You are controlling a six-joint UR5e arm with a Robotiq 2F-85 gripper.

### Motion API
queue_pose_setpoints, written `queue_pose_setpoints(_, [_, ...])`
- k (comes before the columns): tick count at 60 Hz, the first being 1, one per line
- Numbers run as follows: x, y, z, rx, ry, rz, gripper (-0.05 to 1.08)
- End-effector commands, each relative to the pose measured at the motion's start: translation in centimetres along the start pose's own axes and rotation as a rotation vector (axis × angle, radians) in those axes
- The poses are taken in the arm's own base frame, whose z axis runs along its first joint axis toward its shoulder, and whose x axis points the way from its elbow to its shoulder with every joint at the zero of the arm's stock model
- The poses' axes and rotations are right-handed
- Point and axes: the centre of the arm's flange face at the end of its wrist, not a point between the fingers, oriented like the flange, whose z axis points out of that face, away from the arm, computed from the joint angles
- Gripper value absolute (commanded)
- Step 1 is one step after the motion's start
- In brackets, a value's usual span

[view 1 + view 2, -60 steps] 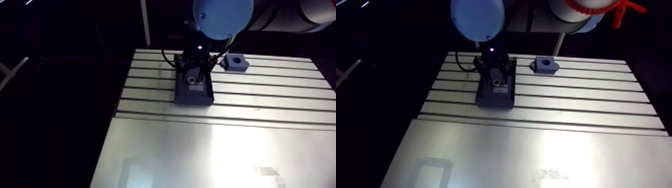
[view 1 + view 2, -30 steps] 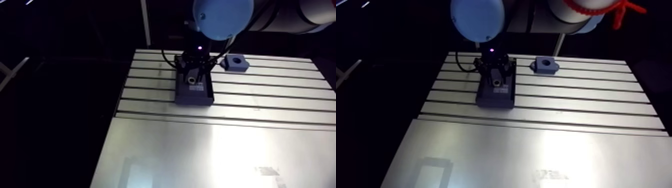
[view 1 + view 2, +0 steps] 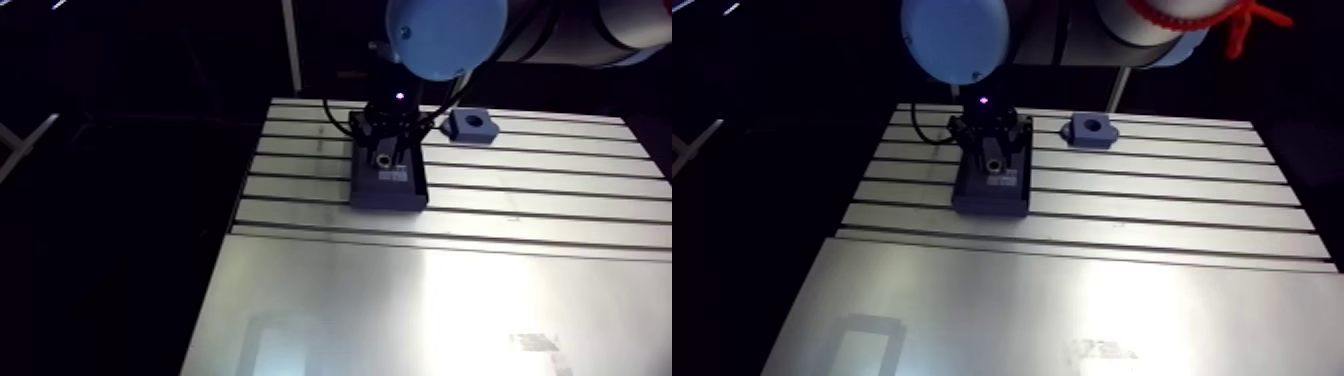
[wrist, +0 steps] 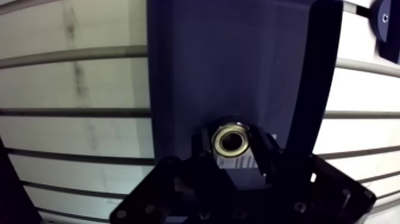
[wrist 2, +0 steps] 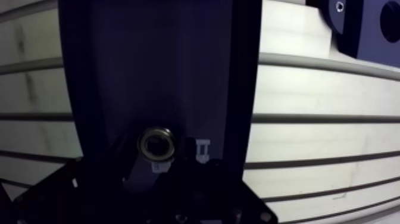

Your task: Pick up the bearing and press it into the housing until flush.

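A: Quick one. Where do we put the small shiny metal ring bearing [image 4: 229, 140]?

B: Inside the dark blue open tray [image 4: 238, 59], right between the fingers of the hand [image 3: 992, 155]. In the wrist view we read the fingers as clamped on the bearing, one pad against each side.

A: Lifted?

B: We can't tell. It sits low over the tray floor, and nothing shows a gap under it.

A: And the dark blue block housing with the round bore [image 3: 472, 123]?

B: It's on the slotted aluminium desk [image 3: 520, 230], well apart from the tray, off toward the desk's far edge. The bore looks dark and empty to us.

A: So progress?

B: Early. We'd log the grasp as made or just about made. What's left: raise the bearing clear of the tray walls, carry it across to the housing, line it up over the bore, and press it down flush. None of the pressing is done.
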Motion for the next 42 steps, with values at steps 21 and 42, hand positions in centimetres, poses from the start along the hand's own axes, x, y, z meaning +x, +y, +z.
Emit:
queue_pose_setpoints(21, [0.0, 0.1, -0.6, 0.004, 0.012, -0.019, 0.6])
queue_pose_setpoints(42, [-0.3, 0.5, -4.1, -0.001, 0.004, -0.018, 0.63])
